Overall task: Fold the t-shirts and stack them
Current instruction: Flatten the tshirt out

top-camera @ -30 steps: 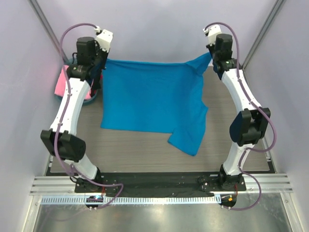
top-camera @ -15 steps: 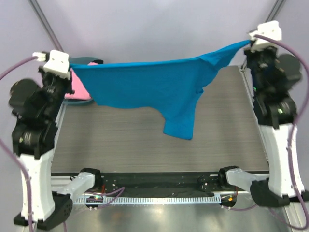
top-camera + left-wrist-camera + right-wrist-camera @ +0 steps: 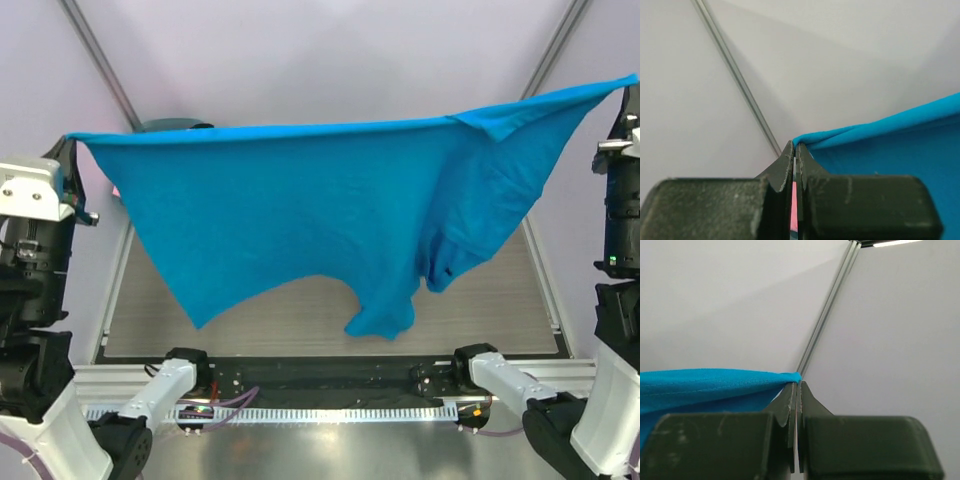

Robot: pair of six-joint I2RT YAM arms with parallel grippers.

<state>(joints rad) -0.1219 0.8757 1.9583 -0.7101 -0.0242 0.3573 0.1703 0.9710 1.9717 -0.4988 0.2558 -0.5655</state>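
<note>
A blue t-shirt [image 3: 320, 210] hangs stretched high in the air between my two grippers, its lower part and one sleeve dangling above the table. My left gripper [image 3: 70, 142] is shut on the shirt's left corner; the left wrist view shows the blue t-shirt [image 3: 890, 145] pinched at the tips of the left gripper [image 3: 796, 146]. My right gripper [image 3: 630, 82] is shut on the shirt's right corner; the right wrist view shows the t-shirt [image 3: 705, 385] pinched at the tips of the right gripper [image 3: 798, 385].
The grey table [image 3: 300, 320] lies below the hanging shirt. A dark round object [image 3: 170, 126] peeks out at the back left behind the shirt's top edge. Pale enclosure walls [image 3: 330, 60] with metal corner posts stand around the workspace.
Both arms have risen and spread apart, lifting the blue shirt from the table up into the air and stretching it wide. The pink cloth at the back left is now mostly hidden.
</note>
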